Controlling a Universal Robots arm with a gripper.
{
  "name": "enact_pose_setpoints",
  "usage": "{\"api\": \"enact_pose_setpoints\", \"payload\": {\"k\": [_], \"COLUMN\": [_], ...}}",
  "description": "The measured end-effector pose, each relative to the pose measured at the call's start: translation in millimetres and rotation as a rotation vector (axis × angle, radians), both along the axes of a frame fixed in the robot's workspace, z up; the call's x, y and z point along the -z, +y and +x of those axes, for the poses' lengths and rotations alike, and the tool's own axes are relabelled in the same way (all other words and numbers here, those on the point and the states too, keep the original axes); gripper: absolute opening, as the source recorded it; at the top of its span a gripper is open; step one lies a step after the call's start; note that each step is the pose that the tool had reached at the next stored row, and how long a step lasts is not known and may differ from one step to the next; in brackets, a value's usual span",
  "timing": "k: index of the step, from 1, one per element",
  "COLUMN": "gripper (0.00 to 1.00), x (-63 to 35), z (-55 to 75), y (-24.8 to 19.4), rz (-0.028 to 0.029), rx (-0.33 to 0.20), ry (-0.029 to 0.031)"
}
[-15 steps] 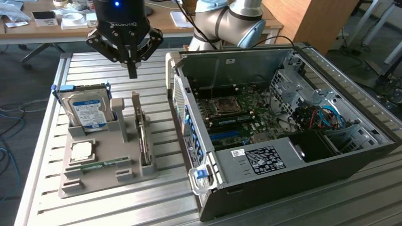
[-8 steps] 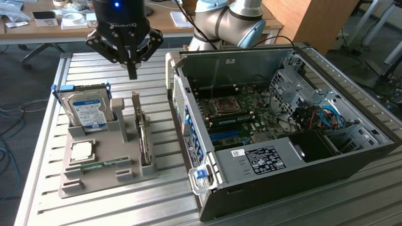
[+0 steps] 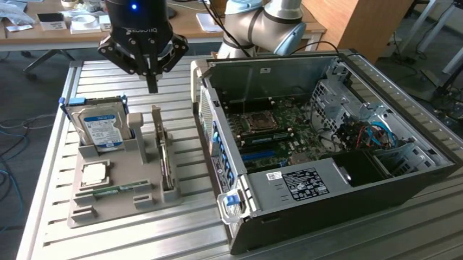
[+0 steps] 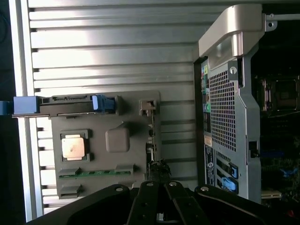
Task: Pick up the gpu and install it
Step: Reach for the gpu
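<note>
The gpu [image 3: 166,158] is a thin dark card standing on edge in a slot of the grey holder tray [image 3: 108,208], its pale bracket end pointing up toward the far side. My gripper [image 3: 153,84] hangs a short way above that bracket end, fingers shut with nothing between them. In the wrist view the gpu [image 4: 150,136] appears edge-on along the tray's side, and the gripper [image 4: 158,177] sits over its end. The open computer case [image 3: 376,179] lies on the exterior view's right with the motherboard [image 3: 271,127] exposed.
The tray also holds a blue-labelled hard drive [image 3: 101,129] standing upright, a square processor chip [image 3: 94,173] and a green memory stick [image 3: 116,189]. The case's rear panel [image 4: 225,122] rises close beside the tray. Everything rests on a slatted metal table [image 3: 94,78].
</note>
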State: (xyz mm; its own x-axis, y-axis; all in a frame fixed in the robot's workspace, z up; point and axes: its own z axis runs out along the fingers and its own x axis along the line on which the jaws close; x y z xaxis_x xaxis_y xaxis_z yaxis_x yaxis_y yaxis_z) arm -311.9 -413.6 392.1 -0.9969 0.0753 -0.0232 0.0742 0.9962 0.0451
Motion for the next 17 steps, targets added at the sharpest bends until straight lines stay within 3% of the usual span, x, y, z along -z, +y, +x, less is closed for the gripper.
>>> {"api": "enact_pose_setpoints", "payload": {"k": [17], "gripper": [0.11], "x": [0.0], "z": [-0.7], "y": [-11.5], "rz": [0.0], "rx": [0.0], "ry": [-0.0001]}}
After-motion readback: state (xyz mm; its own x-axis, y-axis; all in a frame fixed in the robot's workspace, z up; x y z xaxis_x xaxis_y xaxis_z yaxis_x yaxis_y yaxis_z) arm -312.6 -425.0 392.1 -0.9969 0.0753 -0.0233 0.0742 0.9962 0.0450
